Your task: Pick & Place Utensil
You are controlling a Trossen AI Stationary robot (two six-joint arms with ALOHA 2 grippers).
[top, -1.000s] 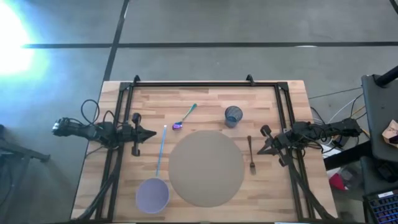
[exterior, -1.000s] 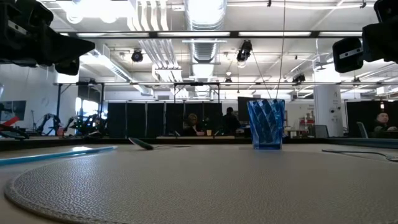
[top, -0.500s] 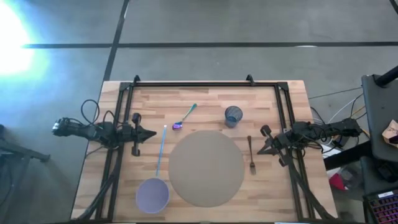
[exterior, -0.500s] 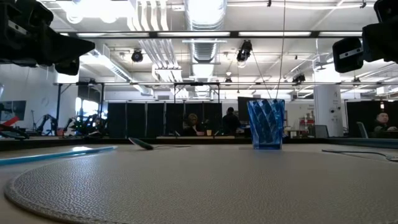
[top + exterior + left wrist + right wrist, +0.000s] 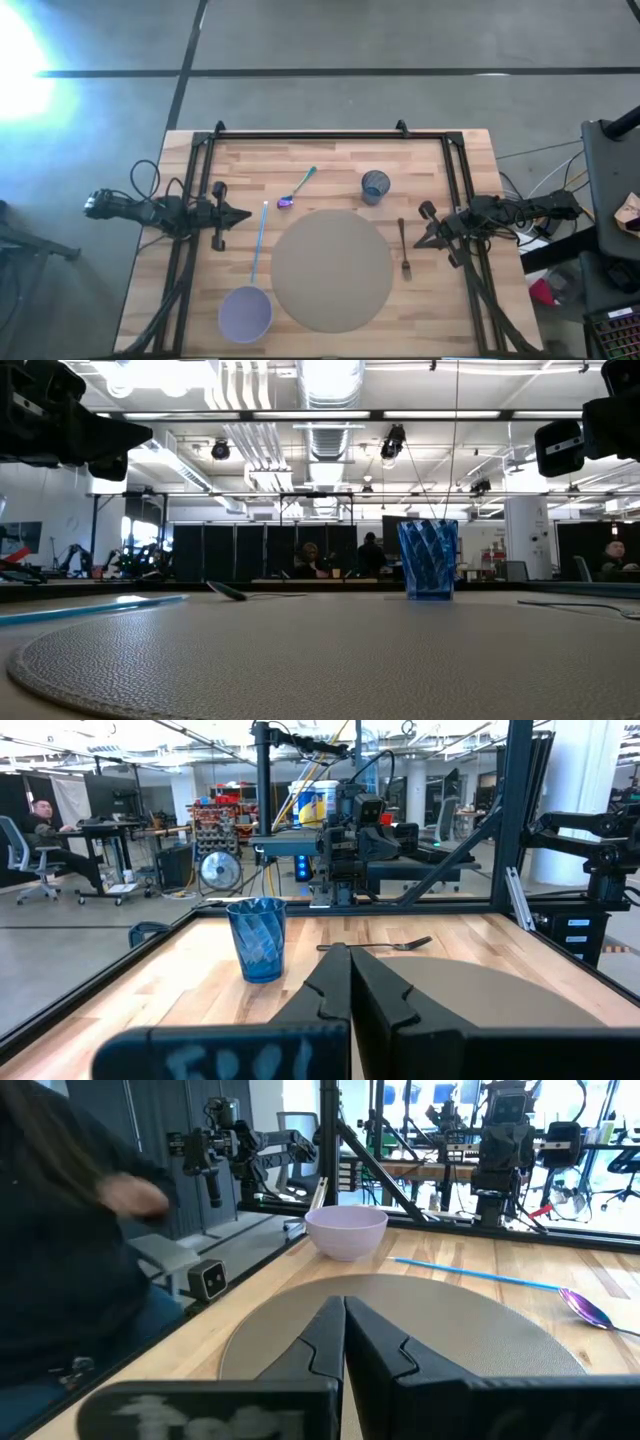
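Observation:
A purple spoon with a teal handle lies flat on the wood at the far left of the round grey mat. Right of the mat, a dark fork rests flat on the table. A blue cup stands upright by the mat's far edge. My left gripper hovers shut at the table's left side, pointing level toward the mat, with nothing in it. At the right side my right gripper is shut too, pointing level toward the fork and mat. The left wrist view shows the cup and fork beyond the shut fingers.
A lavender bowl sits at the near left, and a long light-blue stick lies between it and the spoon. A black frame runs along the table's far and side edges. A blurred person shows beside the table in the right wrist view.

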